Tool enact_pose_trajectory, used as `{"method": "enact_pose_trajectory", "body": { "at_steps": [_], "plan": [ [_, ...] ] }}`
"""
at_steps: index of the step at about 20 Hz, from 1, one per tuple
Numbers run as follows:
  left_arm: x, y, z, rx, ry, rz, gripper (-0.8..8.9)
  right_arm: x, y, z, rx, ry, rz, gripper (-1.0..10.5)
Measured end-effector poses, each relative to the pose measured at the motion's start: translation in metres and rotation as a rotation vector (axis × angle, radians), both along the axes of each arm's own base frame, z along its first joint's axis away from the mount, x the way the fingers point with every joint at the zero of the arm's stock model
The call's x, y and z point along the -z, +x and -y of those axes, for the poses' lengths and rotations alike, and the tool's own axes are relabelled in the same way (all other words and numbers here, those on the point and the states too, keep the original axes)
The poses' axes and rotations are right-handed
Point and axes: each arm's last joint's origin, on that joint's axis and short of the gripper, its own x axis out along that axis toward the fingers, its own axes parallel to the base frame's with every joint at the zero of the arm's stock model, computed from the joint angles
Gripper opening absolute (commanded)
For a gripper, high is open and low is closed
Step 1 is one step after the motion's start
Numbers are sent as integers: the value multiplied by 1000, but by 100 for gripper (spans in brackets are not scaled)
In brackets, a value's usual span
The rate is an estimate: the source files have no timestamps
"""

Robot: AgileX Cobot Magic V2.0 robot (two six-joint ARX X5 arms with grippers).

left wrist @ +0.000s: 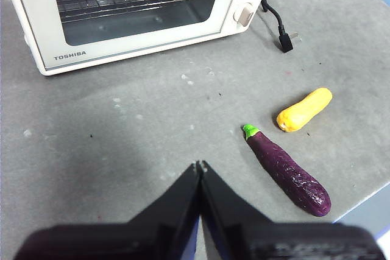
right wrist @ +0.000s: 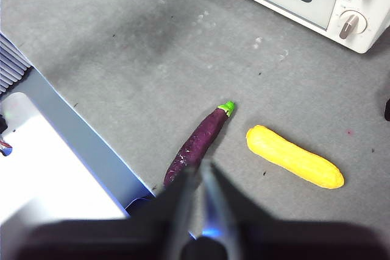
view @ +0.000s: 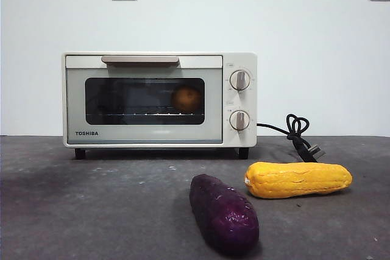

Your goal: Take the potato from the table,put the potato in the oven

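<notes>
A: Potato sits inside the oven, centre-right behind the glass in the front view, door shut. Task looks finished.

B: Grippers? Left gripper hangs at the bottom centre of its own view, jaws pressed together, holding nothing. Right gripper, same — jaws together, empty, above the purple vegetable.

A: Risks?

B: Few, I judge. A low pass by the right arm could knock that vegetable or the corn. The cord lies loose at the oven's right — it could snag.

A: Writing?

B: "TOSHIBA", lower left of the oven front. Knob markings are too small to read.
</notes>
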Motion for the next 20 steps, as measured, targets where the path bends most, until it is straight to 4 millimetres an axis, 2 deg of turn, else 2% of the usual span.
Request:
{"method": "enact_pose_trajectory", "body": {
  "at_steps": [13,15,17,18,20],
  "plan": [
    [0,1,0,-2,38,22,-3,0,0,0,0,0,0,1],
    [-8,3,-4,-58,107,163,-3,0,0,0,0,0,0,1],
    [-18,1,-14,-167,135,385,-3,0,0,0,0,0,1,1],
    [-16,-2,-19,-209,133,467,-3,0,0,0,0,0,1,1],
    [1,-10,-28,-291,132,610,-3,0,0,0,0,0,1,1]
  ]
}}
